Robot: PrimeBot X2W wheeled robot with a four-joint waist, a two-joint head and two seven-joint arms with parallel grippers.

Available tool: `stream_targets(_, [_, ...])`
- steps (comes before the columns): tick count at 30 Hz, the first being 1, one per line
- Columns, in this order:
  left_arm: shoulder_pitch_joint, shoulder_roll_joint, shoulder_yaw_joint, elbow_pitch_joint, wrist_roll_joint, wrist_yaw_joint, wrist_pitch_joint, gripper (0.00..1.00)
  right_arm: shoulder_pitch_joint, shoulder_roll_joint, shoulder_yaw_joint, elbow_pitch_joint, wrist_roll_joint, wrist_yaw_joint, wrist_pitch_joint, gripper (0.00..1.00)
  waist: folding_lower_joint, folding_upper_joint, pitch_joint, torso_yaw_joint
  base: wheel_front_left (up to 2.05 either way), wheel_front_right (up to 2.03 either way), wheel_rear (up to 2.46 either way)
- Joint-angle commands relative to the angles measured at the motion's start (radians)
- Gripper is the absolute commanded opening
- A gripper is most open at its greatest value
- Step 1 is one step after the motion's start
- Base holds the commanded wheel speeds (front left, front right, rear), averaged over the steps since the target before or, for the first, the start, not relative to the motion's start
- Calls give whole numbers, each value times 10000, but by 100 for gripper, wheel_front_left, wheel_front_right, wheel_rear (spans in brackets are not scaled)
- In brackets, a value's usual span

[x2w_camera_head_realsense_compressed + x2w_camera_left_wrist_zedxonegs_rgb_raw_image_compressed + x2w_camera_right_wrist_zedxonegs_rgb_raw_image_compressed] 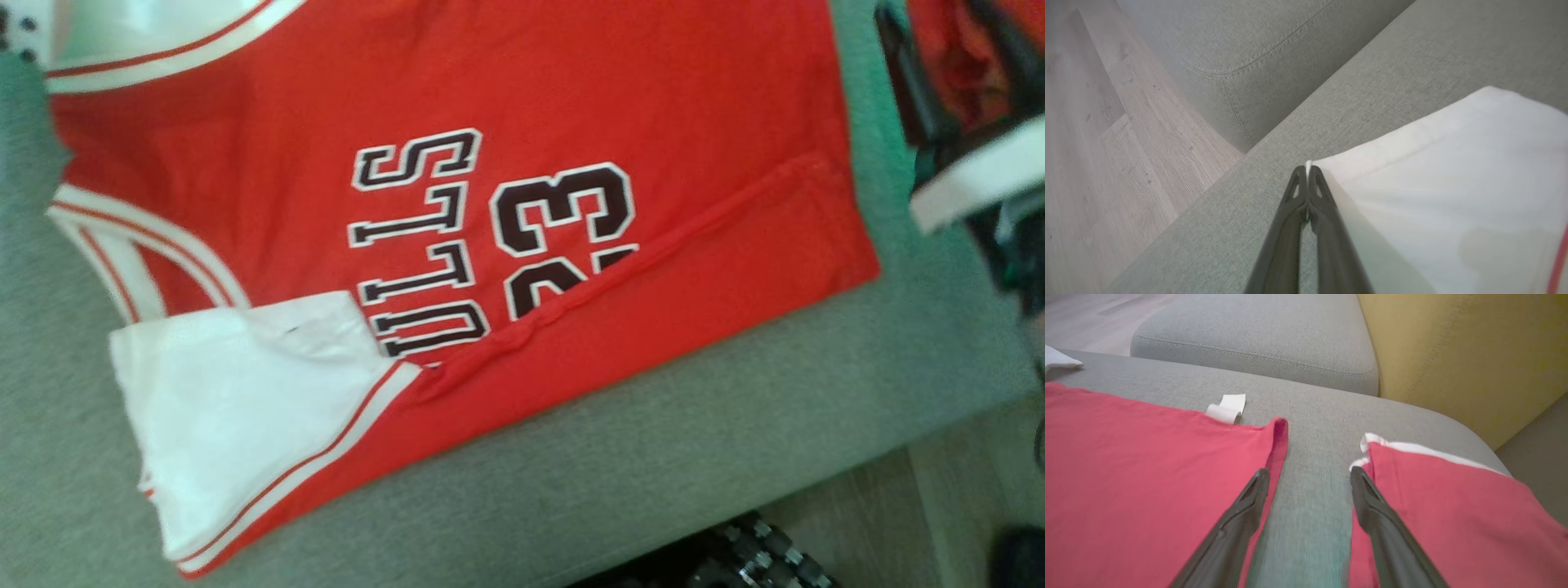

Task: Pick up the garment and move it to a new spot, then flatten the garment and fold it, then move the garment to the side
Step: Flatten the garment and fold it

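The garment (653,122) is a red jersey with dark white-edged letters and numbers, lying spread on a grey sofa cushion (653,457). At its lower left a white inner layer (237,408) is turned outward. In the left wrist view my left gripper (1306,169) is shut on the corner of another white part of the garment, a sliver of it showing between the fingertips. My right gripper (1309,475) stands open over bare cushion (1310,416), with one red edge of the garment (1147,465) by its left finger and another red, white-trimmed part (1433,498) by its right finger.
Wooden floor (1106,143) lies beyond the cushion's edge. A second grey cushion (1257,335) and a yellow backrest (1461,355) stand past the right gripper. A white label (1227,408) pokes out from the garment. My right gripper (971,175) shows at upper right.
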Motion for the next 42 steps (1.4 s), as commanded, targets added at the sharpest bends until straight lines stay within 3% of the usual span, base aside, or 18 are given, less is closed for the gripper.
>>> stream_targets(1, [-597,217,352,-230,115,59,-99,0,-101,-251,75,-84,6,-9,222,100,0,0,-49,291,0,0,0])
stream_targets(8, [-998,-227,35,-486,176,32,-493,0,-2047,-261,712,1308,404,-9,1517,100,0,0,82,1118,0,0,0])
stream_targets(16, [-1236,-404,-314,-585,102,19,-864,0,-3264,-500,1359,3159,411,-9,1818,100,0,0,163,1731,0,0,0])
stream_targets(18, [-1247,-413,-397,-563,59,17,-943,0,-3398,-540,1552,3488,474,-9,1929,84,0,0,141,1830,0,0,0])
stream_targets(21, [-1243,-447,-501,-522,-26,16,-1052,0,-3515,-614,1907,3824,760,-9,2226,77,0,0,97,1965,0,0,0])
stream_targets(24, [-1223,-473,-587,-470,-139,16,-1156,0,-3614,-742,2288,3898,1127,-9,2411,76,0,0,56,2088,0,0,0])
stream_targets(26, [-1204,-477,-641,-432,-211,15,-1218,0,-3654,-843,2568,3904,1366,-9,2593,68,0,0,32,2162,0,0,0])
stream_targets(28, [-1206,-463,-703,-411,-262,15,-1286,0,-3721,-991,2835,3890,1560,-9,2742,41,0,0,24,2233,0,0,0])
stream_targets(30, [-1210,-449,-755,-390,-313,15,-1355,0,-3799,-1146,3119,3843,1707,-9,2820,0,0,0,18,2295,0,0,0])
stream_targets(35, [-1226,-438,-858,-303,-387,14,-1624,0,-4077,-1411,3577,3900,1847,-9,2702,0,0,0,-24,2414,0,0,0])
stream_targets(42, [-1441,-371,-753,-113,-37,146,-2656,0,-4690,-1353,3143,4238,1749,-9,1229,0,0,0,-124,2511,0,0,0])
